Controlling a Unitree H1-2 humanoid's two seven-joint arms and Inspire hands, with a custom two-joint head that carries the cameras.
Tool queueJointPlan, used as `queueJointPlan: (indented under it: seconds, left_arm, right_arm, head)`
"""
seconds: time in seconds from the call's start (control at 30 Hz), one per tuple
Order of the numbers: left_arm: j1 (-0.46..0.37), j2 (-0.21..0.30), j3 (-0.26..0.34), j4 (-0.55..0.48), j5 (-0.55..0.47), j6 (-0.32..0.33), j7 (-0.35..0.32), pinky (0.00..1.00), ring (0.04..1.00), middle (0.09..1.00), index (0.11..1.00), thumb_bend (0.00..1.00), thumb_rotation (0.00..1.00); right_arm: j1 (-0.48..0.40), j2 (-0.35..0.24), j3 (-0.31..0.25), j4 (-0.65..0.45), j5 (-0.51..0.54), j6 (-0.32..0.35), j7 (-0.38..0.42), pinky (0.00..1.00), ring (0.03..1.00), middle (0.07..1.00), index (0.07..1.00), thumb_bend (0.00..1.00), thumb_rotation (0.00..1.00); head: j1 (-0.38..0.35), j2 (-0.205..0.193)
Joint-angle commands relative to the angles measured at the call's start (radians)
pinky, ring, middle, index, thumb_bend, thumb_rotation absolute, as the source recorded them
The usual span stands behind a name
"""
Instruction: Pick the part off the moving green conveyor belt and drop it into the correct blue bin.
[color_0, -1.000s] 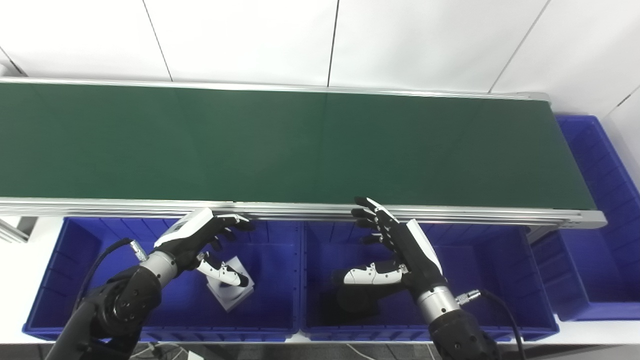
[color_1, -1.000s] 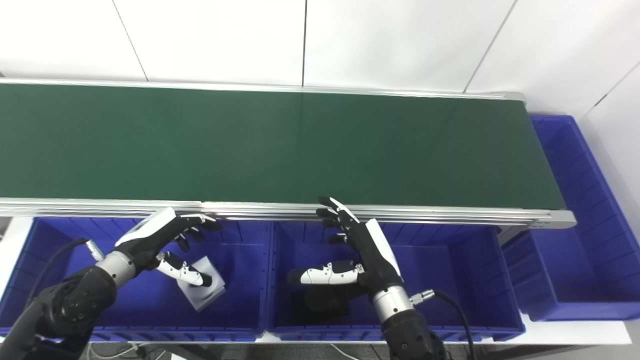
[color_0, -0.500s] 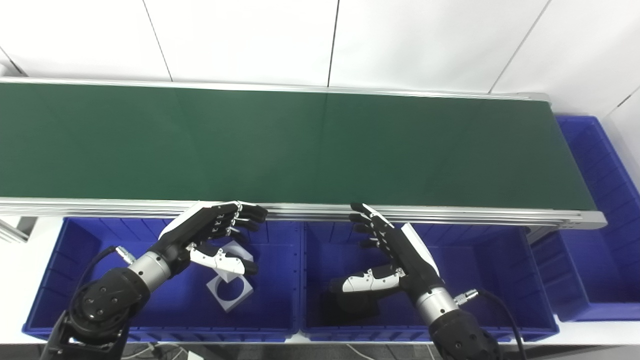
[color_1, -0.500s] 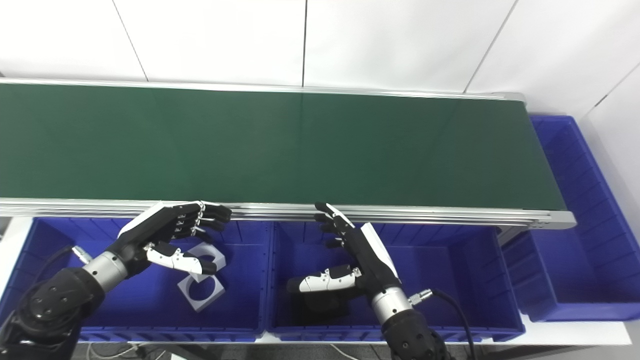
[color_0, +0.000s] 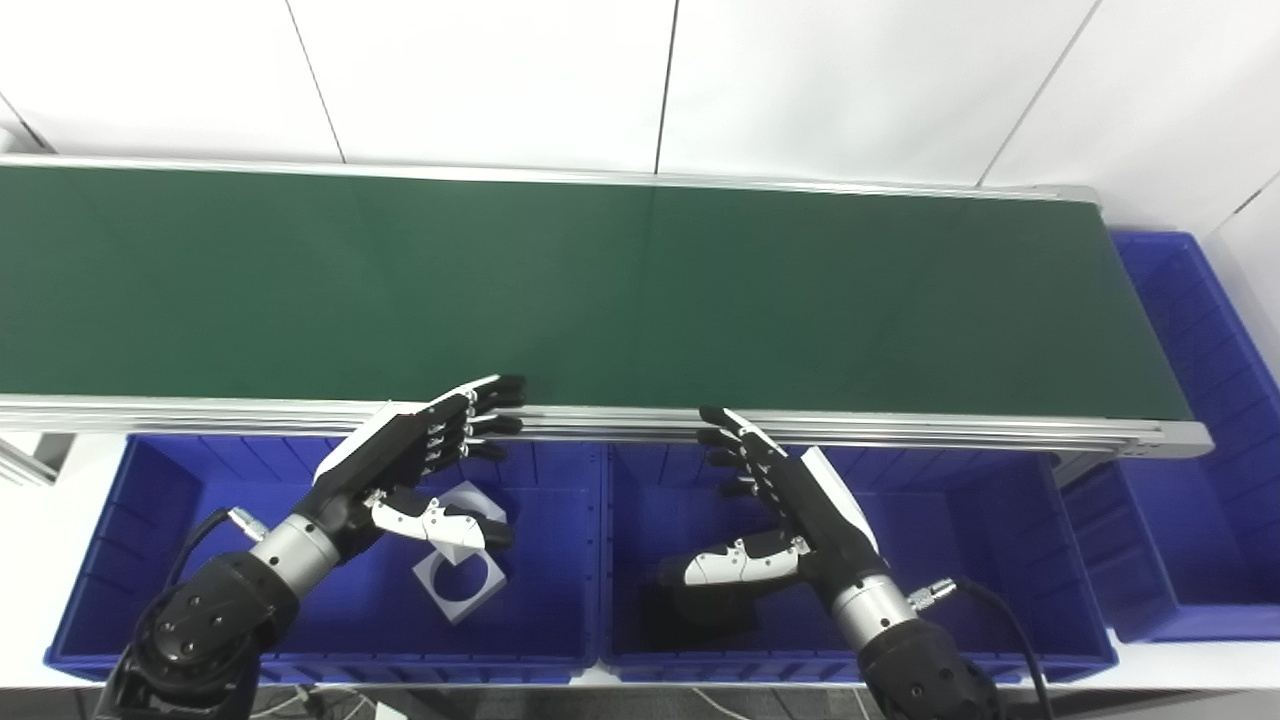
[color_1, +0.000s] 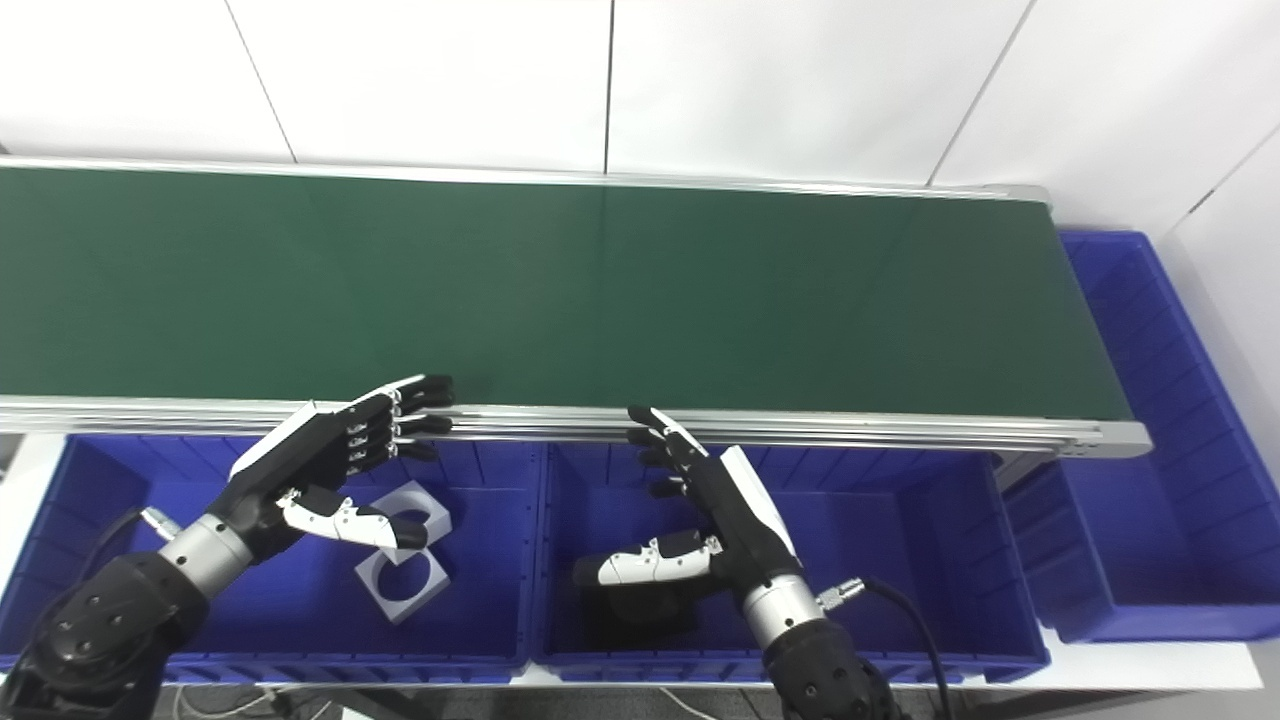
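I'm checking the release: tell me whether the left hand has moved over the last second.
Yes. The left hand has opened and risen from inside the left bin; its fingertips now reach the conveyor rail. The white part lies in the bin.

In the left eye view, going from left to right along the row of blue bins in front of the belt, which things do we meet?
Left hand → white parts in the left bin → black part in the middle bin → right hand → right-end bin.
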Motion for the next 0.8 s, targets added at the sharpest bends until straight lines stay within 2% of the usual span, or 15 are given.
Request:
queueJointPlan:
  seconds: [0.0,0.1,0.47,0.67,0.77]
  left_arm:
    - [0.008,0.008,0.006,-0.053,0.012,-0.021,0.027,0.88,0.926,0.969,0.976,0.92,0.22]
    - [0.021,0.020,-0.009,-0.081,0.054,-0.010,0.039,0.91,0.936,0.988,0.991,0.91,0.23]
    - [0.030,0.022,-0.035,-0.097,0.113,0.004,0.059,0.91,0.941,0.993,0.992,0.91,0.22]
    - [0.019,0.005,-0.029,-0.077,0.089,0.026,0.067,0.89,0.940,0.982,0.985,0.91,0.22]
    - [0.015,0.002,-0.026,-0.064,0.080,0.015,0.069,0.85,0.927,0.974,0.988,0.90,0.23]
  right_arm:
    - [-0.001,0.007,-0.002,-0.036,0.010,-0.027,-0.012,0.76,0.876,0.885,0.928,0.88,0.11]
    - [0.004,0.007,-0.001,-0.039,0.009,-0.033,-0.016,0.73,0.865,0.881,0.930,0.88,0.12]
    - [0.012,0.006,-0.007,-0.048,0.015,-0.035,-0.026,0.75,0.869,0.889,0.937,0.88,0.12]
    - [0.009,0.004,-0.011,-0.046,0.010,-0.039,-0.034,0.74,0.863,0.883,0.938,0.88,0.13]
    - [0.009,0.005,-0.013,-0.048,0.013,-0.040,-0.038,0.73,0.858,0.881,0.940,0.88,0.14]
  head:
    - [0.001,-0.001]
    - [0.000,0.001]
    - [0.008,0.005]
    - [0.009,0.003]
    - [0.013,0.002]
